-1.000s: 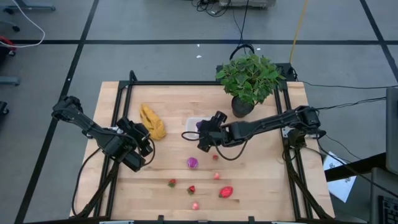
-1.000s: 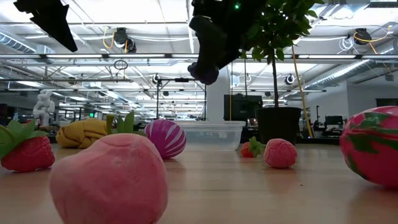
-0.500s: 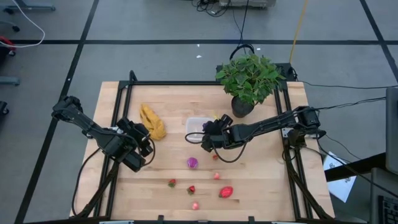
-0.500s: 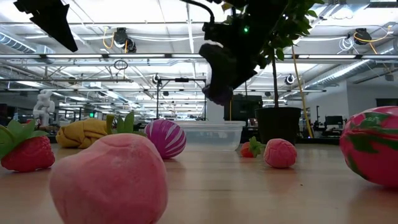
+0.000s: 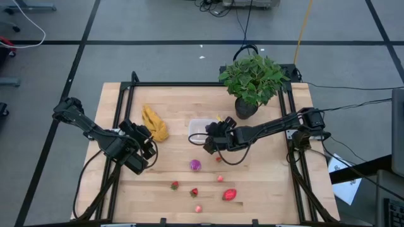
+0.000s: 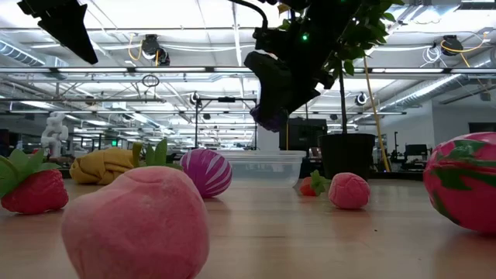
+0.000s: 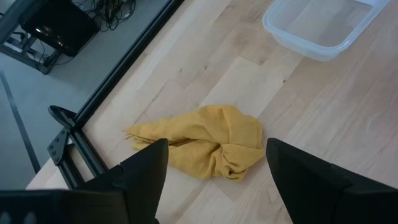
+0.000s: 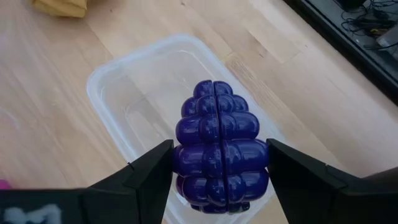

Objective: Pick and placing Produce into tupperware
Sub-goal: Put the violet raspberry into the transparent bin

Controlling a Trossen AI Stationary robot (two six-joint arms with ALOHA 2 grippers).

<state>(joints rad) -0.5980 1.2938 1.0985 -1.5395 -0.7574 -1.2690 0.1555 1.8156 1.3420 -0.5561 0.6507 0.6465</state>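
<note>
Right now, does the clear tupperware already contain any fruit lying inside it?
No. In the right wrist view the tupperware is bare inside, and the purple grapes are held above it by the right gripper.

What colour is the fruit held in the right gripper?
Deep purple grape bunch, clearest in the right wrist view.

We are seeing pale wood with visible grain on the table (image 5: 170,107), matt and smooth. On it, the tupperware (image 8: 124,93) is showing clear, glossy plastic. Over the tupperware, the purple grapes (image 8: 217,146) are gleaming like smooth moulded plastic. Beside the tupperware, the yellow bunch (image 7: 205,143) is looking like soft, wrinkled matt cloth.
</note>
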